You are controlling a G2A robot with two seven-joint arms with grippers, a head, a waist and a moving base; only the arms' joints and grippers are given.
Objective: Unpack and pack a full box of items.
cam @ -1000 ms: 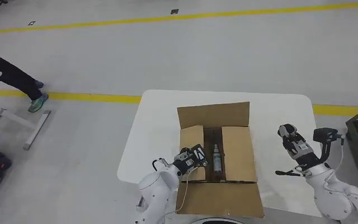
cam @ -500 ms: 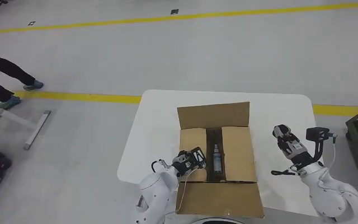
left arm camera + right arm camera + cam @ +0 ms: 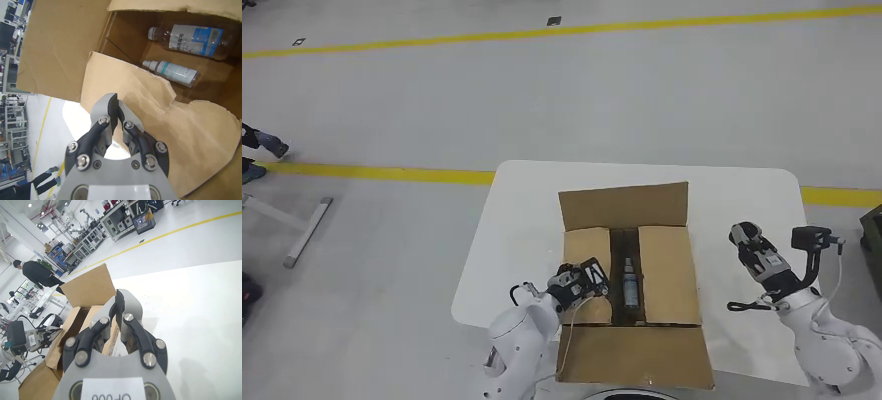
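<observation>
Lying in the box (image 3: pixel 627 205) by the table's (image 3: pixel 532 230) near edge, a spray bottle (image 3: pixel 171 73) and a larger bottle (image 3: pixel 191 42) look light, smooth and apt to roll; grasp each across its body. The left gripper (image 3: pixel 115 106), fingers pressed together, sits at the left flap (image 3: pixel 585 248); the right gripper (image 3: pixel 118 306), likewise closed, hangs near the table's right edge.

Matt brown corrugated-cardboard box (image 3: pixel 623 207) with rough torn flap edges, clear glossy plastic bottle (image 3: pixel 191 41) and spray bottle (image 3: pixel 172 73), paper-labelled, smooth white surface (image 3: pixel 532 230)
</observation>
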